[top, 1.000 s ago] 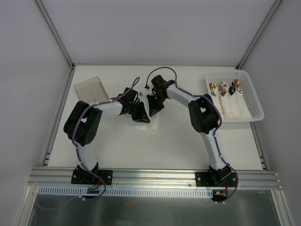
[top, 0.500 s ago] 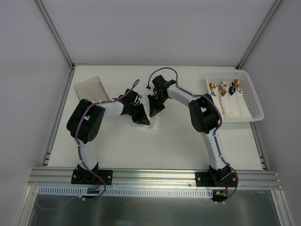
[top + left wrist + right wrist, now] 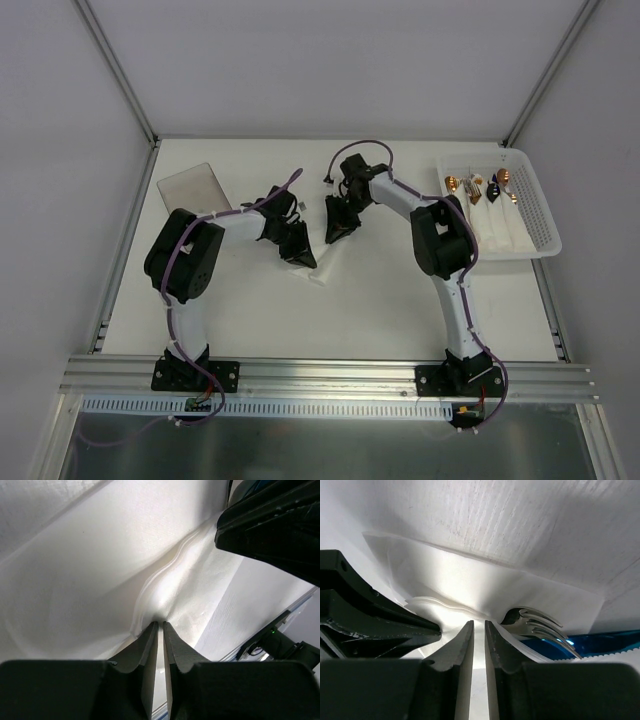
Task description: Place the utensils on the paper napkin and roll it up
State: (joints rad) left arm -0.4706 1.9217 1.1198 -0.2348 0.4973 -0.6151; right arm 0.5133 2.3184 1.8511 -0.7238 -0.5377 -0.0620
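A white, faintly grained tabletop (image 3: 380,300) is closed in by plain white walls, and aluminium rails (image 3: 330,375) are bolted along its near edge. Near the middle, the paper napkin (image 3: 322,270) is found beneath both wrists, partly hidden by them in the overhead view. The left jaws are clenched on a raised fold of the napkin (only a hairline slit is left between them), and creases are drawn up toward their tips. The right jaws, just beside the left, are likewise clamped on the napkin's layered edge. A fork (image 3: 535,622) against a bright blue knife is tucked between the layers, its silver tines exposed just beside the right jaws. At the far left a grey sheet (image 3: 195,188) is laid on the tabletop. At the far right a white basket (image 3: 548,215) is set, filled with white rolls (image 3: 495,228) tipped with gold and dark cutlery ends.
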